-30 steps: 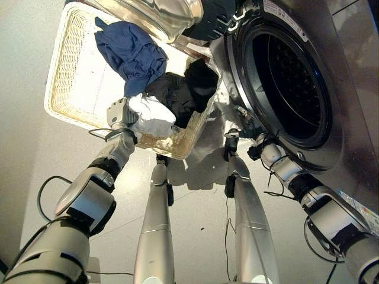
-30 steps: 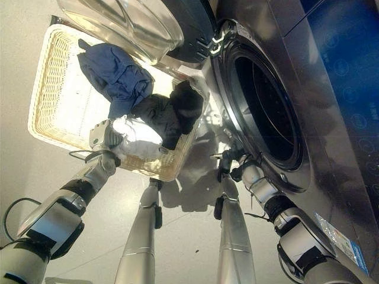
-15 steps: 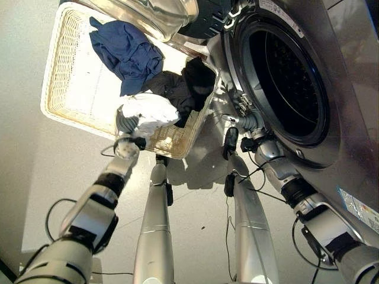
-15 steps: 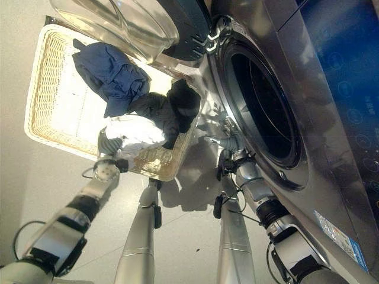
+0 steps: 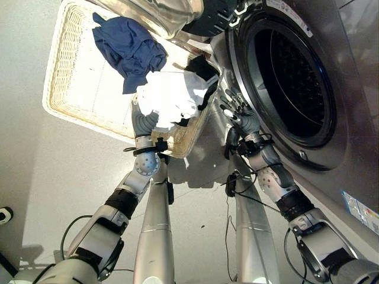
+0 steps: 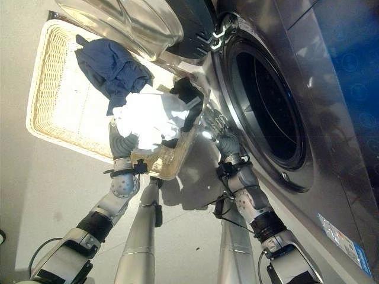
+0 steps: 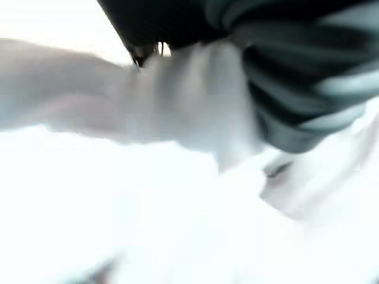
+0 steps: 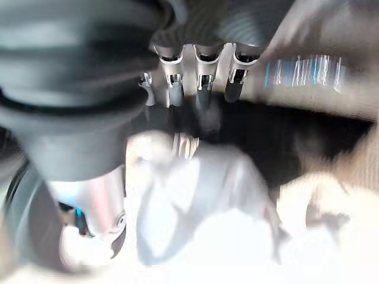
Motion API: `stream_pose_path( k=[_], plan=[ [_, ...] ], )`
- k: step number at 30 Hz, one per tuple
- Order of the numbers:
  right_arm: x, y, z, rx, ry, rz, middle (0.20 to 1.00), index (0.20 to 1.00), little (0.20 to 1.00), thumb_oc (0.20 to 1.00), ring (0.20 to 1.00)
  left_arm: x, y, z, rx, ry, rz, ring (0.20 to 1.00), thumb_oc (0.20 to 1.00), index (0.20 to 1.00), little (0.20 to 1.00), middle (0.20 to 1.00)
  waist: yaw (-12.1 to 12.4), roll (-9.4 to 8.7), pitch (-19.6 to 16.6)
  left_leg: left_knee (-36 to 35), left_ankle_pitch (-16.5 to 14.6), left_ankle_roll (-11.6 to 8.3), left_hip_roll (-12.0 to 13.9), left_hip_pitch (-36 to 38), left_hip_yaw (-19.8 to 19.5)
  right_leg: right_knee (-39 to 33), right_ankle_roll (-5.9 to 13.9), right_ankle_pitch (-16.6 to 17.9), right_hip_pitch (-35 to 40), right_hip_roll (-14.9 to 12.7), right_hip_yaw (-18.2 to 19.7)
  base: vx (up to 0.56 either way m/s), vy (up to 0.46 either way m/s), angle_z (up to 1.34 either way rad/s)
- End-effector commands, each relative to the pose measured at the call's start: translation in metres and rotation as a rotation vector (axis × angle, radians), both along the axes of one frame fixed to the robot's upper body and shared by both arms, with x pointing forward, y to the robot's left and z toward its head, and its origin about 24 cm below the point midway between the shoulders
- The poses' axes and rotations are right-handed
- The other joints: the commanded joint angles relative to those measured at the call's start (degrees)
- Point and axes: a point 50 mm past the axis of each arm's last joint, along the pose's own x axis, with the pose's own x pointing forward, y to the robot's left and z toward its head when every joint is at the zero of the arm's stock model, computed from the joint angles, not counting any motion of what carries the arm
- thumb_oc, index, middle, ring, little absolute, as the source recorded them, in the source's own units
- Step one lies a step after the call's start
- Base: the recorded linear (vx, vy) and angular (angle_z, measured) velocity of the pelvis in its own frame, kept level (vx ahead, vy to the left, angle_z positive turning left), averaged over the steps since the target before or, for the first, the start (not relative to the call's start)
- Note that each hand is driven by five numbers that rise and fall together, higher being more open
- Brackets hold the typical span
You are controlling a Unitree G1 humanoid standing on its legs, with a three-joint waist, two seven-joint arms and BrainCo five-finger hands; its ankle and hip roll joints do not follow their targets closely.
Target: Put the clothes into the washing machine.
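Observation:
My left hand (image 5: 144,122) is shut on a white garment (image 5: 170,96) and holds it up above the near right corner of the cream wicker basket (image 5: 57,65). The same white cloth (image 7: 177,225) lies right against that hand in its wrist view. A blue garment (image 5: 128,46) lies in the basket's far part. A dark garment (image 5: 205,68) is partly hidden behind the white one. My right hand (image 5: 238,114) is open with straight fingers (image 8: 198,74), between the basket's corner and the washing machine's round opening (image 5: 290,71).
The machine's glass door (image 5: 169,13) hangs open above the basket's far right side. The machine's steel front (image 5: 349,136) runs along the right. Pale floor (image 5: 35,171) surrounds the basket on the left and near side.
My left hand has raised the white garment out of the basket and moved it right. My right hand has risen from low by the machine to the basket's corner, its fingers now straight.

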Motion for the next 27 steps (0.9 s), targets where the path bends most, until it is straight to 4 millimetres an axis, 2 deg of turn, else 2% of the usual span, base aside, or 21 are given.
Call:
stream_pose_path(
  k=[1,2,6,14,21,27],
  plan=[
    [-0.003,0.014,-0.012,0.008,0.059,0.167,1.0,1.0,1.0,1.0,1.0,0.009,-0.017,-0.011,0.072,-0.011,0.037,0.2,0.2,0.2,0.2,0.2,0.0,0.0,-1.3,-0.7,2.9,5.62,-1.9,-0.9,-3.3,1.5,5.45,2.1,0.6,-1.1,0.1,0.0,0.0,0.0],
    [-0.006,0.02,-0.008,0.009,0.059,0.229,1.0,1.0,1.0,1.0,1.0,0.011,-0.024,-0.006,0.119,-0.015,0.043,0.2,0.2,0.2,0.2,0.2,-0.2,-0.23,-1.3,-0.5,2.9,5.58,-1.9,-1.0,-3.3,1.4,5.57,2.2,0.6,-1.2,0.0,0.0,0.0,0.0],
    [-0.013,0.029,-0.003,0.004,0.049,0.318,1.0,1.0,1.0,1.0,1.0,0.012,-0.033,-0.002,0.166,-0.007,0.017,0.2,0.2,0.2,0.2,0.2,-0.5,-0.54,-1.3,-0.3,2.9,5.49,-1.8,-1.3,-3.3,1.2,5.77,2.4,0.6,-1.2,0.0,0.0,-0.01,0.0],
    [-0.021,0.039,0.006,0.039,0.006,0.386,1.0,1.0,1.0,1.0,1.0,0.011,-0.044,-0.004,0.224,0.012,-0.027,0.2,0.2,0.2,0.2,0.2,-0.8,-0.61,-1.3,-0.4,3.0,5.38,-1.9,-1.6,-3.1,0.6,5.87,2.7,0.4,-1.1,0.1,0.0,-0.001,-0.01],
    [-0.024,0.037,0.016,0.073,-0.06,0.381,1.0,1.0,1.0,1.0,1.0,0.016,-0.045,-0.009,0.252,0.049,-0.009,0.2,0.2,0.2,0.2,0.2,-0.9,-0.75,-1.3,-0.3,2.9,5.26,-1.8,-1.5,-2.9,0.2,5.99,2.9,0.7,-1.1,-0.1,0.0,0.0,0.0],
    [-0.021,0.029,0.02,0.093,-0.085,0.296,1.0,1.0,1.0,1.0,1.0,0.017,-0.042,-0.01,0.24,0.036,0.013,0.2,0.2,0.2,0.2,0.2,-1.0,-0.73,-1.3,-0.4,3.0,5.24,-1.9,-1.5,-2.8,0.1,6.01,3.0,0.7,-1.0,0.0,0.0,0.0,0.0]
  ],
)
